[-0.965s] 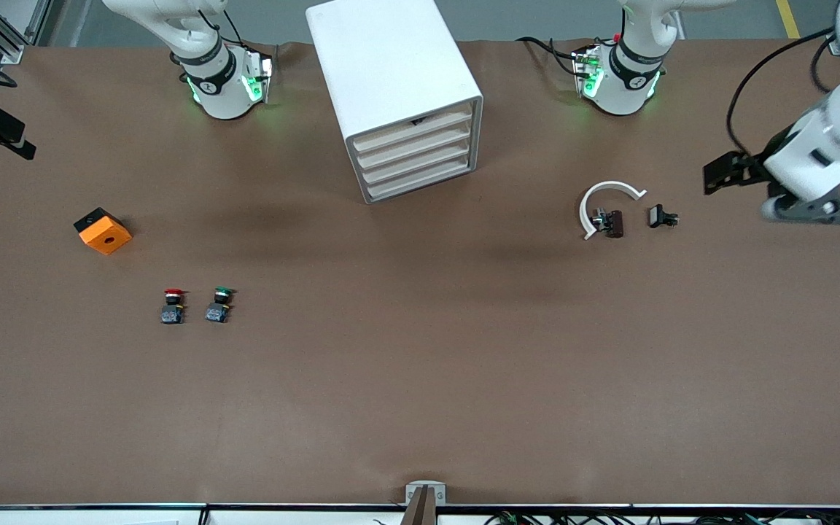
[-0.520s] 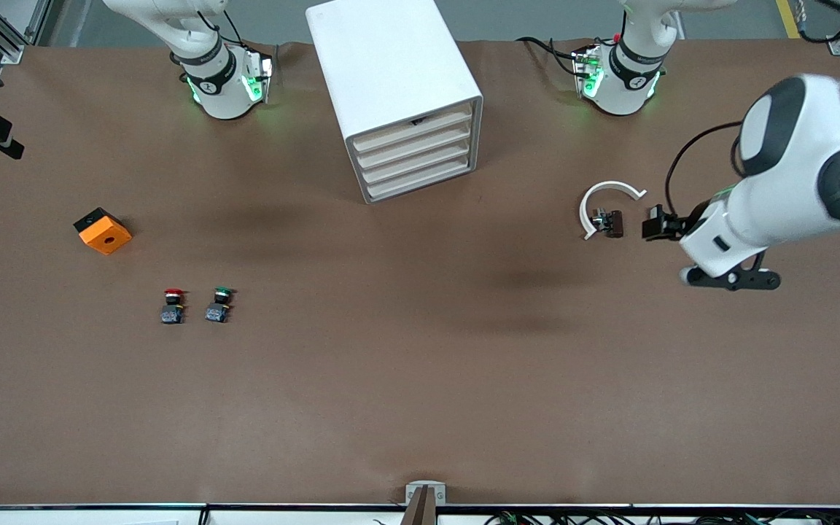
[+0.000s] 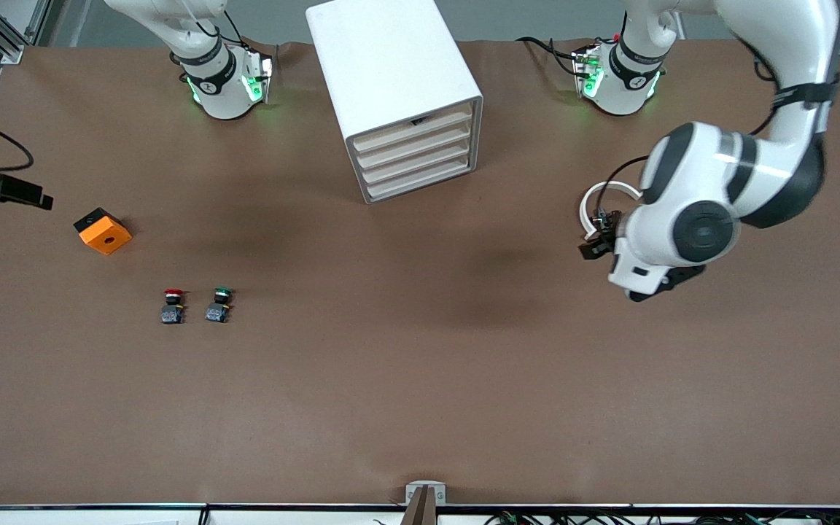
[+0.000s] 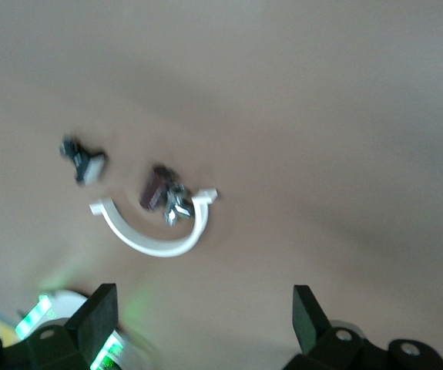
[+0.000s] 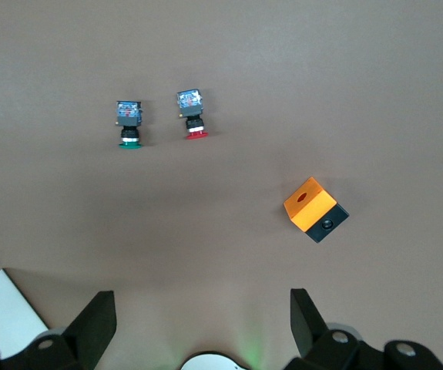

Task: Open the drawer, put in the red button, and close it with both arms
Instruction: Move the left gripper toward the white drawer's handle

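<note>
Left arm has swung in over the white ring [image 3: 604, 195] since 1 s ago – left gripper [image 4: 202, 314] wide open, empty. Right gripper [image 5: 198, 317] also spread and empty, by the table's edge near the cube [image 3: 103, 230]. Drawer [image 3: 415, 142] shut; red button [image 3: 172, 305] untouched beside the green one [image 3: 219, 305] – nothing started

Brown table [image 3: 420, 379] with cabinet [image 3: 391, 80], switches [image 3: 195, 306]

I see bare table in front of the cabinet [image 3: 394, 95]; only the green button [image 3: 219, 305] crowds the red button [image 3: 172, 306].
</note>
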### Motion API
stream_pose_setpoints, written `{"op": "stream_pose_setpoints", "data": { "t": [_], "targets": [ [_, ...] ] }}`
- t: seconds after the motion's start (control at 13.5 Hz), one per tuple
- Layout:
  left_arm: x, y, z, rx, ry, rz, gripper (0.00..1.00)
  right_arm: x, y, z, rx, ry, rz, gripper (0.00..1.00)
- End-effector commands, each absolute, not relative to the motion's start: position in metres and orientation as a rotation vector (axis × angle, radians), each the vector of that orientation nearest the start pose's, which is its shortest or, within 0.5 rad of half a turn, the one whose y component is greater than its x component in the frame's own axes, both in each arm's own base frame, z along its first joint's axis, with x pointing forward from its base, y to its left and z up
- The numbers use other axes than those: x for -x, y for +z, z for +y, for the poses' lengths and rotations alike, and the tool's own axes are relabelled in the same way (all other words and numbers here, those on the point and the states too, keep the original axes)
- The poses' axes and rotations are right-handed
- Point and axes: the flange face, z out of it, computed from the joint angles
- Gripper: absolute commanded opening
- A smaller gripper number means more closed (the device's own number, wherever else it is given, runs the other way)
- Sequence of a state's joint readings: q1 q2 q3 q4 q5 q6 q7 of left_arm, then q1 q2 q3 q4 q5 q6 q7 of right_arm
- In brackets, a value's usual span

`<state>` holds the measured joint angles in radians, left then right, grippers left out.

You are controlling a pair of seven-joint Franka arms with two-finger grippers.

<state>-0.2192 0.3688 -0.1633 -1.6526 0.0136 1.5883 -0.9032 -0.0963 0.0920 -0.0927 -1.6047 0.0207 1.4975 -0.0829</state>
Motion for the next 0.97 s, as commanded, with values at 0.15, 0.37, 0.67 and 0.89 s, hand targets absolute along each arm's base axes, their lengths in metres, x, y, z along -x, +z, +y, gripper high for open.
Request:
{"op": "stream_pose_setpoints", "data": {
  "t": [0.15,0.37,0.67,0.89],
  "targets": [
    [-0.530,0.303,-0.308,2.505,0.571,-1.048,1.00,-0.580,0.515,-0.101,3.086,0.203,0.139,1.00],
    [-0.515,0.296,-0.333,2.326,0.636,-1.350,1.00,-0.594,0.462,-0.103,3.104,0.097,-0.036,1.00],
    [-0.502,0.296,-0.364,2.000,0.778,-1.740,1.00,-0.612,0.347,-0.107,3.130,0.024,-0.094,1.00],
    [-0.488,0.280,-0.388,1.856,0.924,-1.809,1.00,-0.621,0.287,-0.101,3.142,0.010,-0.091,1.00]
  ]
}}
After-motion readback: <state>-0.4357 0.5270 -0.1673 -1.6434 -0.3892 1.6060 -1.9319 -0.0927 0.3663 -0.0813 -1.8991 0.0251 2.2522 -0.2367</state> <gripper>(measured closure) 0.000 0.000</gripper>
